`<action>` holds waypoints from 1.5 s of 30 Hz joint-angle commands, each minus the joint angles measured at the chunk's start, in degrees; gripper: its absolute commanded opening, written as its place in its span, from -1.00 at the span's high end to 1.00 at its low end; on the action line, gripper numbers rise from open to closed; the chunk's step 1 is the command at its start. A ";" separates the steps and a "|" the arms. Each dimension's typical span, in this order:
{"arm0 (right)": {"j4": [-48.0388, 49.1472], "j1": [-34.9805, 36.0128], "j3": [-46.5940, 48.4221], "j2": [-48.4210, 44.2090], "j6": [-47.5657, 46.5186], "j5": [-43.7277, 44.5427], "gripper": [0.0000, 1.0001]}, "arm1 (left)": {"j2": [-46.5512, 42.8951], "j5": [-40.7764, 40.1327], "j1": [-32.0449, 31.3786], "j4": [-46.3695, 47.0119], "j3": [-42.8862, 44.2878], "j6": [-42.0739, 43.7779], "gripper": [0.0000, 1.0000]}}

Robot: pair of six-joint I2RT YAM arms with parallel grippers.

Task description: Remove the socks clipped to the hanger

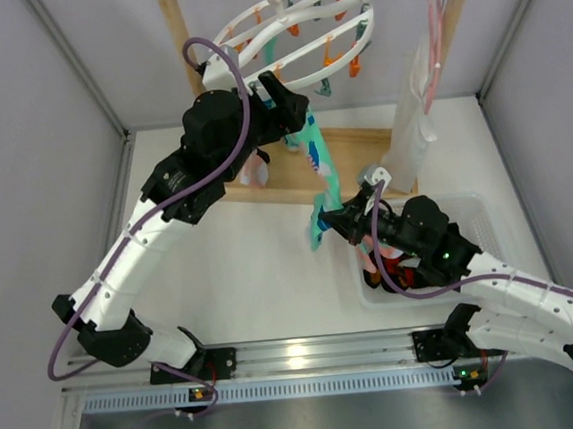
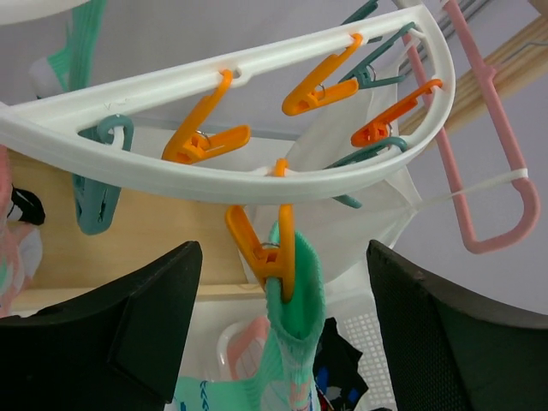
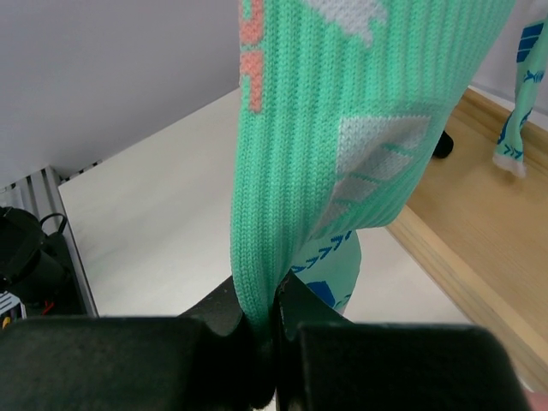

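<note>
Teal sock (image 3: pixel 342 128) nipped in right claw (image 3: pixel 272 342), cuff (image 2: pixel 295 295) inside left claw (image 2: pixel 282 300)

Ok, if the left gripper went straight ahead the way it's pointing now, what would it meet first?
Most likely the orange clothespin gripping the teal sock, centred between the fingers of the open left gripper in the wrist view. Depth is hard to judge; the hanger rim lies just above that line.
</note>
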 commanded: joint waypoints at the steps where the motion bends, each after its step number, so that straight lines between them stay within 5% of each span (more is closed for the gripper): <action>1: 1.24 -0.75 0.40 0.29 0.72 -2.19 1.00 | 2.11 -1.70 0.67 5.56 0.03 2.04 -0.60; 8: 0.89 -0.75 0.40 -0.77 0.46 -3.24 1.00 | 4.23 0.50 2.60 7.85 0.55 2.39 -0.23; 15: -0.60 -0.75 -0.04 -1.47 -0.16 -2.46 1.00 | 5.19 0.94 2.87 9.87 0.64 3.36 0.72; 20: -5.08 -0.84 -1.27 -6.65 -0.34 0.62 1.00 | 5.81 0.76 2.96 9.78 0.56 3.45 0.81; 25: -10.09 -0.84 -1.19 -16.91 0.72 2.64 1.00 | 5.72 1.37 3.04 9.78 0.03 3.45 0.68; 29: -17.81 -0.75 2.50 -22.29 2.38 10.61 1.00 | 5.98 3.83 3.04 9.87 -0.32 3.89 0.15; 32: -26.23 -0.75 4.96 -23.36 5.19 26.77 1.00 | 6.07 7.61 3.04 9.69 -0.32 5.38 -0.16; 36: -36.89 -0.75 7.60 -21.16 10.37 48.29 1.00 | 4.67 10.95 3.04 9.78 -1.64 5.91 -0.80; 39: -43.73 -0.75 8.75 -21.42 16.17 57.98 1.00 | 3.27 13.76 2.96 9.78 -3.39 6.61 -0.96; 45: -47.26 -0.84 7.08 -25.64 22.15 62.92 1.00 | -1.56 16.32 2.96 9.69 -8.75 8.19 -0.97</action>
